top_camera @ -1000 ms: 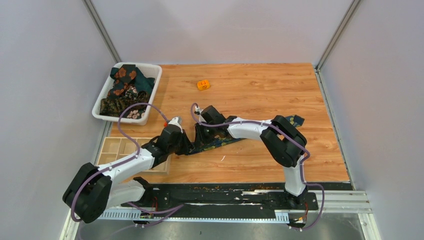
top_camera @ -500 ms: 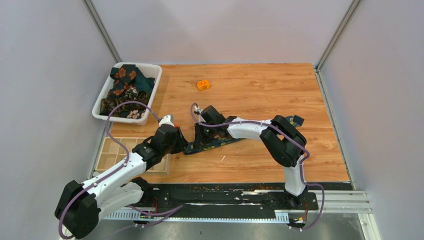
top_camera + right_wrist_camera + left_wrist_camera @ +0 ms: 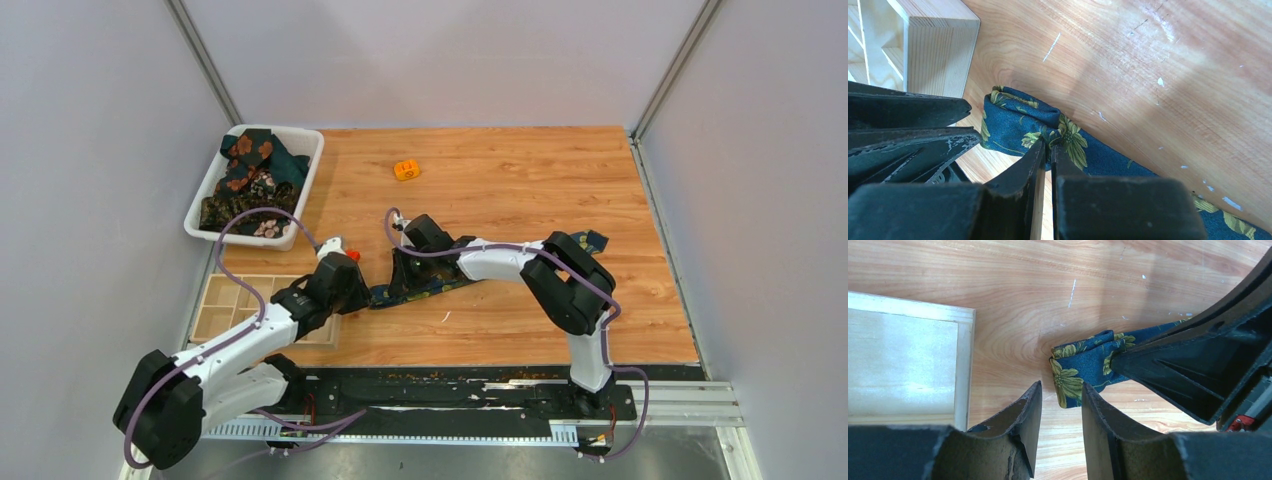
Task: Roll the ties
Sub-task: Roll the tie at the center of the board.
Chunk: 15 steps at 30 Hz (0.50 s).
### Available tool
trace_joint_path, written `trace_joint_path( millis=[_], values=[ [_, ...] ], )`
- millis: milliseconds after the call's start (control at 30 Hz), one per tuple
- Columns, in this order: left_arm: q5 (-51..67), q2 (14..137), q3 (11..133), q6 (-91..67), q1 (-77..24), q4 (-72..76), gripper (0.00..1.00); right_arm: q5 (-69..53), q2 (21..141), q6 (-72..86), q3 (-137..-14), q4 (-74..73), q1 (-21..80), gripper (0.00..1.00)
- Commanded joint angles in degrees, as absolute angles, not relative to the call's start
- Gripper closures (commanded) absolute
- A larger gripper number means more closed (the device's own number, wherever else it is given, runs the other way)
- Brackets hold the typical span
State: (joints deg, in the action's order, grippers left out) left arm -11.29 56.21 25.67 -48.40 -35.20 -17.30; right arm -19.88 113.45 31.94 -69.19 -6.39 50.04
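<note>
Firmly — right gripper [image 3: 1048, 149] pinches tie [image 3: 1009, 126]

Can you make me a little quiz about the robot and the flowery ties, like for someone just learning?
1. True or false: the right jaws pinch the navy tie.
2. Where do the other ties lie? A) in the white bin B) hanging on the wall C) draped over an arm
3. Fill in: the left jaws are ____, holding nothing.
Key: 1 true; 2 A; 3 open.
</note>
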Motion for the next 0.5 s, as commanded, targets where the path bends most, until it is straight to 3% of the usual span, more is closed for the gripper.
trace_joint_path(
  millis=[0, 467],
  values=[
    [-12.9, 57.4, 24.8, -50.0, -35.0, -14.2, 0.58, -17.1, 112.4, 32.2, -67.0, -7.3, 50.3, 1.0],
    [-13.5, 58.8, 21.1, -52.9, -34.8, -9.0, 0.57, -16.9, 112.0, 32.9, -65.3, -6.8, 50.3, 1.0]
  ],
)
